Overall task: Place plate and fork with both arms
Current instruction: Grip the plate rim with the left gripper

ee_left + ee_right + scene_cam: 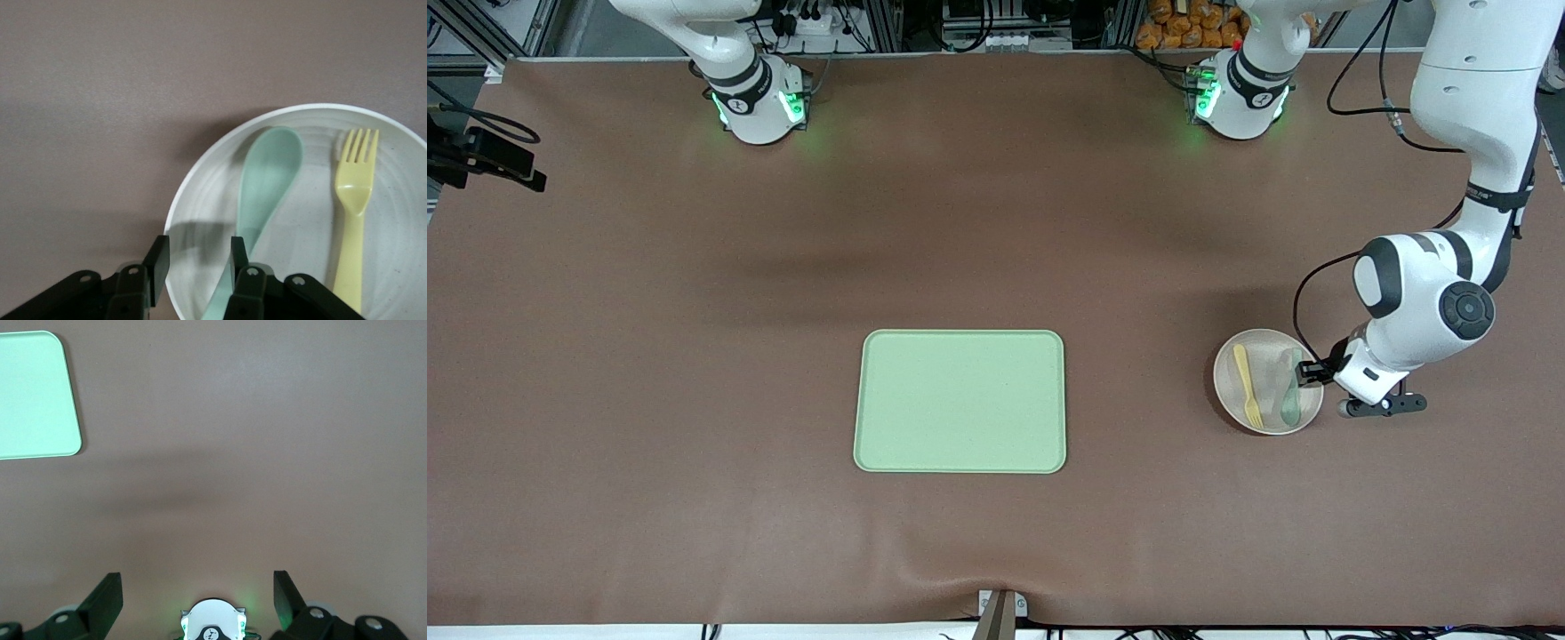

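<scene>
The pale plate (1266, 420) lies toward the left arm's end of the table. On it rest the yellow fork (1247, 384) and a grey-green spoon (1291, 391), side by side. My left gripper (1307, 372) is at the plate's edge. In the left wrist view the plate (313, 220) fills the lower right of the frame, holding the fork (353, 200) and the spoon (267, 173). The left gripper (198, 257) straddles the rim and is partly open, one finger outside, the other inside against the spoon's handle. My right gripper (198, 593) hangs open over bare table by its own base and waits.
A rectangular light-green tray (960, 400) lies in the middle of the table, nearer the front camera than the arms' bases; its corner (33, 393) shows in the right wrist view. Brown mat covers the table. The right arm's base (756, 98) stands along the top edge.
</scene>
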Motion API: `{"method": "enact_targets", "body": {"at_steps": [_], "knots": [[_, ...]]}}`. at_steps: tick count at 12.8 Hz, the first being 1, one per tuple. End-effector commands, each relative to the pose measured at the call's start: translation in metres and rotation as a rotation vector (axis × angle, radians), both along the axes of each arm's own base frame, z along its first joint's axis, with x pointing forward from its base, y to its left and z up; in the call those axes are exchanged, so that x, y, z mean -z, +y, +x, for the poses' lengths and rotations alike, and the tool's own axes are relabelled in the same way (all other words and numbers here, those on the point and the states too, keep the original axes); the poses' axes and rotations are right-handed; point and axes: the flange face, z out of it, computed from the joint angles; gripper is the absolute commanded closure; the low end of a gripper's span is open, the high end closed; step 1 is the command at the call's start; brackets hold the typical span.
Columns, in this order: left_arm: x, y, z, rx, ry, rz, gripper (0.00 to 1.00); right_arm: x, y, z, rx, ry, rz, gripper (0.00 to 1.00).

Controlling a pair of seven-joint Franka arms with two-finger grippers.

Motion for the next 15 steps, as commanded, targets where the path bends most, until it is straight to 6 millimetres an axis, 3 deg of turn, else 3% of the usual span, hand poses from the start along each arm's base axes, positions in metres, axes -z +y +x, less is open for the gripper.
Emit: {"method": "enact_targets", "body": {"at_steps": [1, 7, 12, 15], "knots": [[0.000, 0.011, 0.003, -0.003, -0.014, -0.006, 0.55, 0.002, 0.003, -0.001, 0.005, 0.009, -0.009, 0.00], [0.007, 0.012, 0.002, -0.004, -0.004, -0.007, 0.55, 0.012, 0.006, 0.003, -0.004, 0.030, -0.005, 0.00], [0.026, 0.020, 0.005, -0.018, -0.014, -0.004, 0.56, 0.037, 0.031, 0.016, -0.059, 0.079, -0.005, 0.00], [0.030, 0.018, 0.005, -0.022, -0.011, -0.009, 0.62, 0.054, 0.045, 0.027, -0.086, 0.110, -0.007, 0.00]]}}
